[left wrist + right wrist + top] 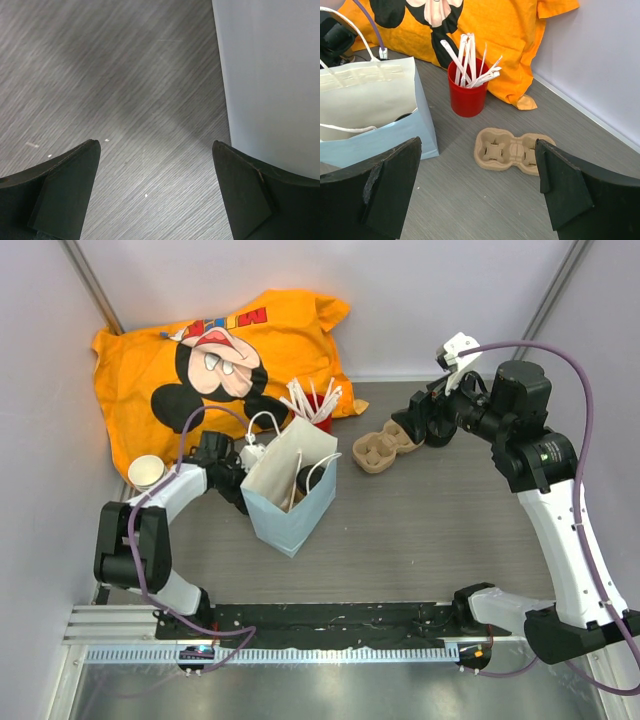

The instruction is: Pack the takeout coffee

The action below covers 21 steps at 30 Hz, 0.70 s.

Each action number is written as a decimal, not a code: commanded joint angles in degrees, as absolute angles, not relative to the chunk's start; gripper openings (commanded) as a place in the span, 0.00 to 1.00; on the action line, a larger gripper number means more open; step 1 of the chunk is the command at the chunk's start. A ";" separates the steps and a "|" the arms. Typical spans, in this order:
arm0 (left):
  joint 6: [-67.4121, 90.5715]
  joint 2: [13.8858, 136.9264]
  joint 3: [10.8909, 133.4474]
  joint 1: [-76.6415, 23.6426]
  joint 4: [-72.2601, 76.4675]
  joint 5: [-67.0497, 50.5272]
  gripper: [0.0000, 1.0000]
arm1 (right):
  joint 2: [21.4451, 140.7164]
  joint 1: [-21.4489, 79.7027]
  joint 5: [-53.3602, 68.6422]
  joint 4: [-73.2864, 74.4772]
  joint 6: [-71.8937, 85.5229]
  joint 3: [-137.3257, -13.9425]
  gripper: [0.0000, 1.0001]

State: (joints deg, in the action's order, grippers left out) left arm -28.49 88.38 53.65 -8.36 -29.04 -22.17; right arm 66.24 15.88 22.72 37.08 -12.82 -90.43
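The pale blue paper bag [290,502] stands open mid-table. Inside it shows a round black lid [307,480], which I take for the takeout coffee; the cup's body is hidden by the bag wall. From the right wrist only a dark sliver of the lid [404,117] shows over the bag [380,100] rim. My left gripper [232,470] sits low against the bag's left side, open, with bare table between its fingers [70,180] and the bag wall [272,85] just beside the right one. My right gripper [418,430] hangs open and empty over the cardboard cup carrier [512,150].
A red cup of white sticks [320,410] stands just behind the bag, beside the cup carrier [385,450]. An orange Mickey Mouse cloth [210,350] fills the back left. Lidless paper cups [147,472] lie at the left edge. Walls close in the back and sides.
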 commanded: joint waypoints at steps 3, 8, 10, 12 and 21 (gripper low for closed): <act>-30.94 89.56 53.61 -10.90 -30.23 -22.94 1.00 | 64.42 15.29 24.34 34.28 -11.60 -91.85 1.00; -31.55 89.82 53.00 -13.09 -31.99 -23.64 1.00 | 64.16 15.12 24.78 34.28 -11.51 -91.93 1.00; -31.64 89.56 52.82 -14.14 -32.25 -23.73 1.00 | 64.16 15.12 24.79 34.37 -11.43 -92.02 1.00; -31.64 89.21 52.74 -14.76 -32.96 -24.08 1.00 | 63.98 15.03 24.87 34.28 -11.43 -92.02 1.00; -30.41 88.33 51.86 -19.68 -33.84 -23.64 1.00 | 63.63 14.68 24.96 35.07 -11.60 -93.34 1.00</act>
